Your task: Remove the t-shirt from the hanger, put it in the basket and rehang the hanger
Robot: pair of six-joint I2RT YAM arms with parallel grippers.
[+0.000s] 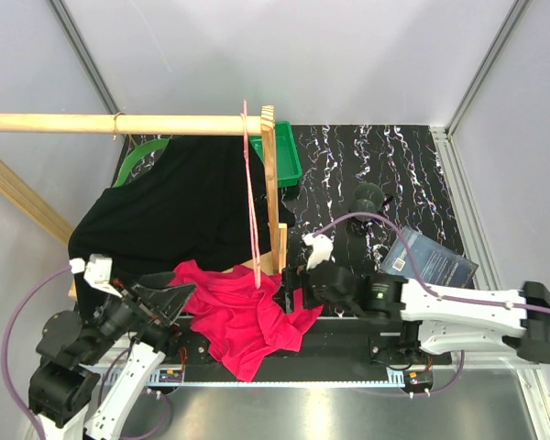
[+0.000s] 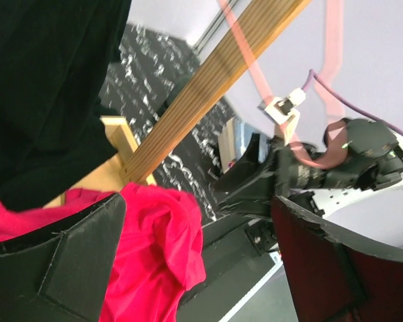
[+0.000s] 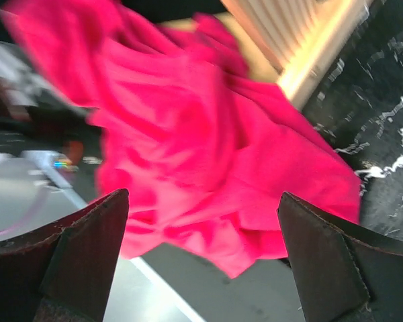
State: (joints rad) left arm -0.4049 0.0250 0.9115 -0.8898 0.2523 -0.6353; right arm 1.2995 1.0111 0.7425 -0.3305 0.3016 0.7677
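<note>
Top external view puts the red t-shirt in a crumpled heap on the near edge of the table, at the foot of the wooden post and between the two arms. The pink hanger hangs from the wooden rod with no cloth draped over it along the length that shows. Its lower end comes down close to the top of the heap, and whether a fold catches it there cannot be told.

The right gripper has its fingers wide apart just beside the shirt's right edge. Its wrist view shows only loose red cloth beyond the tips — nothing pinched. The left gripper is also spread, pointing at the shirt's left side, and holds nothing. A black garment hangs below the rod to the left, apart from this job.

By the look of it, the main work is done — the shirt seems to be off the hanger and released onto the table. What may be left is small: confirming that the hanger's lower end is free of the cloth, and drawing both arms back.
</note>
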